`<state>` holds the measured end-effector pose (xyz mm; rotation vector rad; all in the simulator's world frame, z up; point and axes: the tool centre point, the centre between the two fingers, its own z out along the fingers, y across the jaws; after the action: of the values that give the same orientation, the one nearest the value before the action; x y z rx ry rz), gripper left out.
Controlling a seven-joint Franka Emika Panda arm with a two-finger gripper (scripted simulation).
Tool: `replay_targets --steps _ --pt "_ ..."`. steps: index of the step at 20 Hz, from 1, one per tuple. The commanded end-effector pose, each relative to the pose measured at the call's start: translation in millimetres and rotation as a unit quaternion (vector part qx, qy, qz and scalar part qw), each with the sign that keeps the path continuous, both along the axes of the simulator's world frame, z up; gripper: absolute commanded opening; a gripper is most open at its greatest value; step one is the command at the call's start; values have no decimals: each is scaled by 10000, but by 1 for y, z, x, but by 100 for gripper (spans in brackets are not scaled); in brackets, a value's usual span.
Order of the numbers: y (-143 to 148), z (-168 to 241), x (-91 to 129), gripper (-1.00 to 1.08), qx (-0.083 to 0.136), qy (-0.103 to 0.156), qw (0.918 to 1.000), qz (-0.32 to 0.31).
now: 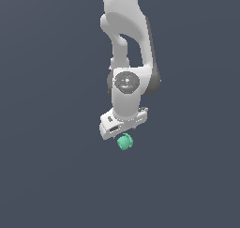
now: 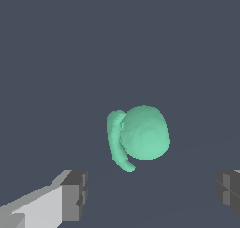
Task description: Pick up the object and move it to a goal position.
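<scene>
The object (image 1: 124,141) is a small teal-green lumpy blob lying just below the white hand of the arm in the exterior view. In the wrist view the object (image 2: 140,134) shows as a round ball with a curved flap on one side, resting on the dark grey ground. My gripper (image 2: 150,194) is open: both grey fingertips (image 2: 75,194) stand wide apart, and the blob lies ahead of the gap, not between them. In the exterior view the fingers are hidden behind the hand (image 1: 123,121).
The plain dark grey ground (image 1: 47,175) fills both views. The white arm (image 1: 126,44) comes down from the top of the exterior view. Nothing else shows.
</scene>
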<state>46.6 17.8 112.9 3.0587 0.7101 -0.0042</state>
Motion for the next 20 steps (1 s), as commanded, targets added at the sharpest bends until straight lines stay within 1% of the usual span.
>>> replay_targets --steps 1,5,9,16,20 --pt "2 -7 5 100 1 -5 9996 290" --pt "5 -16 10 100 6 -7 9981 611" --pt "7 -22 13 100 10 -10 9968 803" --pt "7 -25 13 100 11 -7 9965 841" --pt "7 -37 13 100 11 -8 9964 848"
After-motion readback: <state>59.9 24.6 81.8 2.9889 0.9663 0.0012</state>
